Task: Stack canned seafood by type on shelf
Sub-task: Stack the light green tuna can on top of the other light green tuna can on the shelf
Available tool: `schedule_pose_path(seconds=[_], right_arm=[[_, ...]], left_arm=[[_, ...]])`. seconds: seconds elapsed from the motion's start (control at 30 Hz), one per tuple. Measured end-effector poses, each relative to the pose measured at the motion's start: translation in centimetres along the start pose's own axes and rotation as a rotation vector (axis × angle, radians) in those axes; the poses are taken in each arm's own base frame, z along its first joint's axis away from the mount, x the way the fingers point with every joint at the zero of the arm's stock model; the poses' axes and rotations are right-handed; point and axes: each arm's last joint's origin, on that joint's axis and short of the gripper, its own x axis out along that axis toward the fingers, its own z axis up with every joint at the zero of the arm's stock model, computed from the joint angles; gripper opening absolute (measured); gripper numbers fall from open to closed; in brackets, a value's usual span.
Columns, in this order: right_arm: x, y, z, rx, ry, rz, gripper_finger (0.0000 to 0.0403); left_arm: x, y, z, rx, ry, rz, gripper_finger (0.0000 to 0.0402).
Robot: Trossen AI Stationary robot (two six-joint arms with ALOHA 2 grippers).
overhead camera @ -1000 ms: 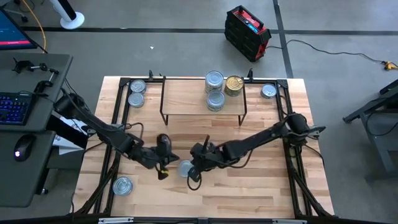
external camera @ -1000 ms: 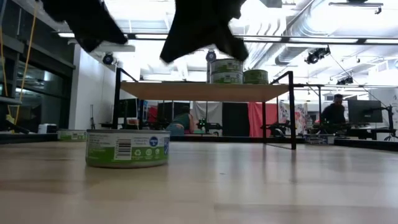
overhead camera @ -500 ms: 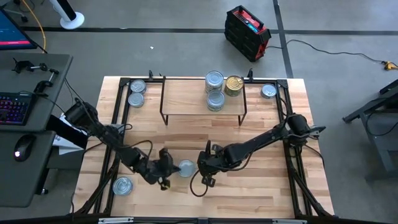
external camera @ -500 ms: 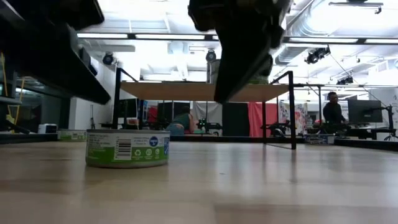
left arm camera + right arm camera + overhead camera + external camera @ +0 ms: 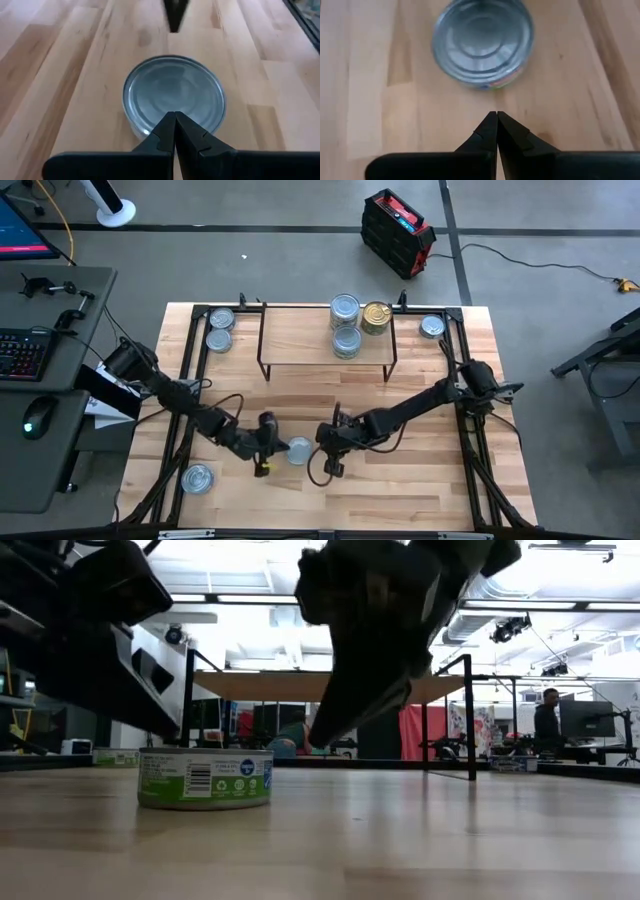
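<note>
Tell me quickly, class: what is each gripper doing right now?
Left gripper: closed, holding nothing, beside the flat round silver-lidded tin.
Right gripper: closed, holding nothing, on that tin's other side.

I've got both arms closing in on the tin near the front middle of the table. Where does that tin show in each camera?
High view: tin between both pincers, front-centre of the table.
Low view: left of centre, green-labelled side facing us.
Left wrist view: centre, lid up, just past the shut pincer.
Right wrist view: top centre, beyond the shut pincer.
Shared landmark: the shelf, behind the tin in the high and low views.
</note>
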Motion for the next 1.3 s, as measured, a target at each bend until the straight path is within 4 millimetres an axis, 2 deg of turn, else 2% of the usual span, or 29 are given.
schedule_pose_path(seconds=[0.27,0.53,0.8,1.07,1.3], right_arm=[[1.3,-1.7,0.0,0.039,-0.004,0.004,0.0],[3.4,-1.8,0.0,0.075,-0.037,0.061,0.0],[2.4,-1.3,1.0,0.075,-0.118,0.092,0.0],[0.8,0.2,4.1,0.072,-0.231,0.178,0.0],[0.2,0.8,5.2,0.026,-0.256,0.19,0.0]], left_arm=[[0.3,0.2,-0.4,0.056,0.051,-0.024,0.0],[0.2,0.2,-0.5,0.055,0.069,-0.03,0.0],[0.1,0.2,-0.8,0.069,0.099,-0.027,0.0],[0.2,0.3,-1.4,0.08,0.143,-0.02,0.0],[0.1,0.4,-1.5,0.042,0.15,-0.012,0.0]])
